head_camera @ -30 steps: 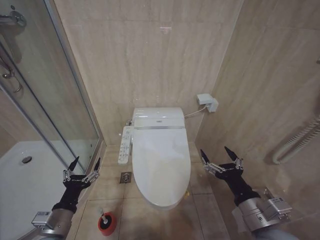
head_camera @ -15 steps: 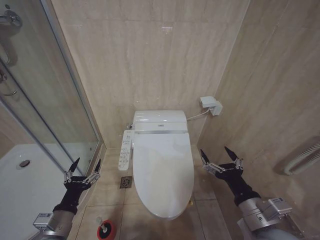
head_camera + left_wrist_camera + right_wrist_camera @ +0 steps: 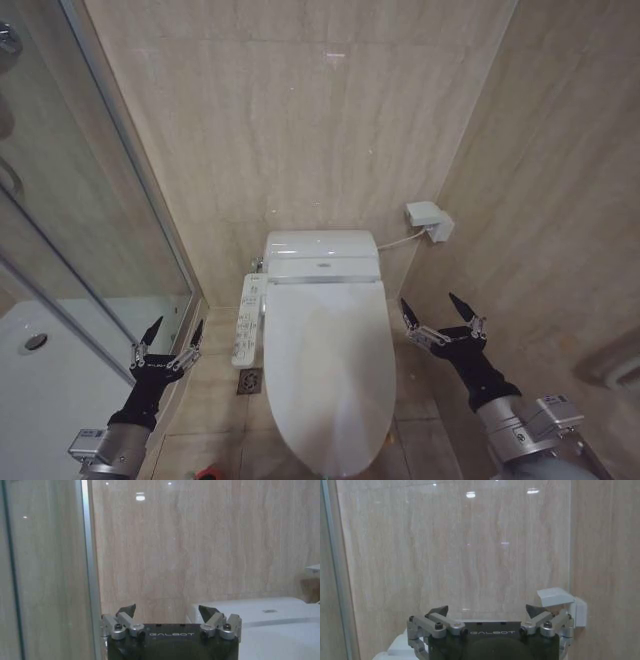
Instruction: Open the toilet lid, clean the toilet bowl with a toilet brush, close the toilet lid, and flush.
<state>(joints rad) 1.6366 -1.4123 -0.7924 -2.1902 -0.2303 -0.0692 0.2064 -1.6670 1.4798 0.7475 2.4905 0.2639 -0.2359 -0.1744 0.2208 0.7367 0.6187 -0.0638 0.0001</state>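
The toilet lid (image 3: 328,370) lay closed over the toilet bowl, both the left tool (image 3: 170,335) and right tool (image 3: 437,309) hung open and empty on either side, so opening was judged pending, requiring a reach to the lid's front edge.

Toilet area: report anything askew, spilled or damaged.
Nothing stands out. The glossy white oval toilet lid lies shut and straight, the white button-panel arm sits alongside. Left gripper and right gripper hang open on either side, touching nothing.
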